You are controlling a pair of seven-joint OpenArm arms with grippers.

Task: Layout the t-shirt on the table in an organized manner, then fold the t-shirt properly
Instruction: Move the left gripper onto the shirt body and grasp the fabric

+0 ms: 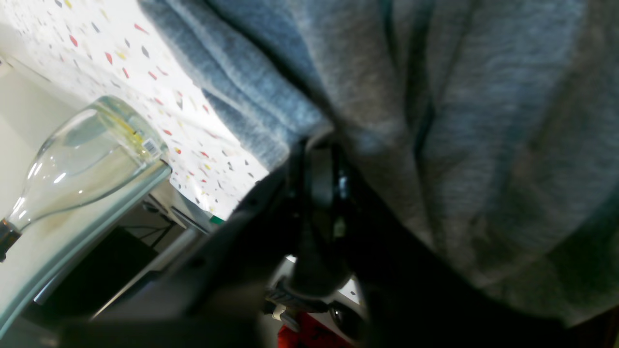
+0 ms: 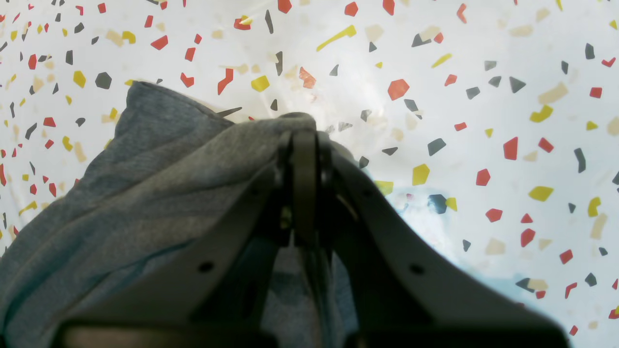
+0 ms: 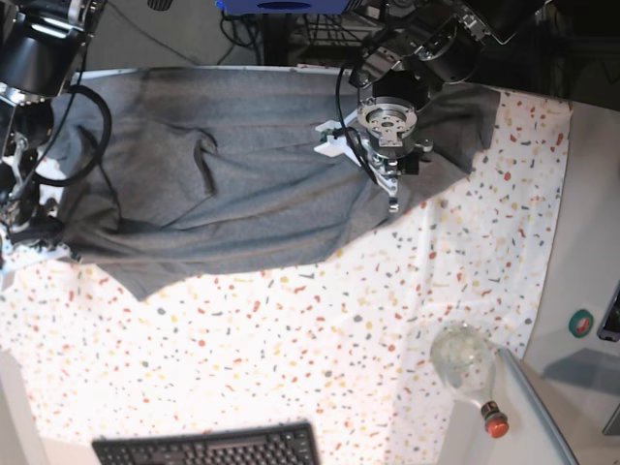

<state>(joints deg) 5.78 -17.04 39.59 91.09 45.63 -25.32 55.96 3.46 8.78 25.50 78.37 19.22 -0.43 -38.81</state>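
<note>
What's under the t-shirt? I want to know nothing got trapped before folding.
Only the speckled table shows around the t-shirt. The cloth lies spread and rumpled, so whatever sits beneath its middle is covered and cannot be seen.

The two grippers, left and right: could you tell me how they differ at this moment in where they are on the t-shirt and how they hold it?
The left gripper sits at the t-shirt's near hem, by the middle of the table; the right gripper is at the shirt's far end, near the table's edge.

The left's hold is hard to judge, cloth bunching over its tip; the right is plainly shut on a fold of fabric.

Both are black and low at the cloth.
</note>
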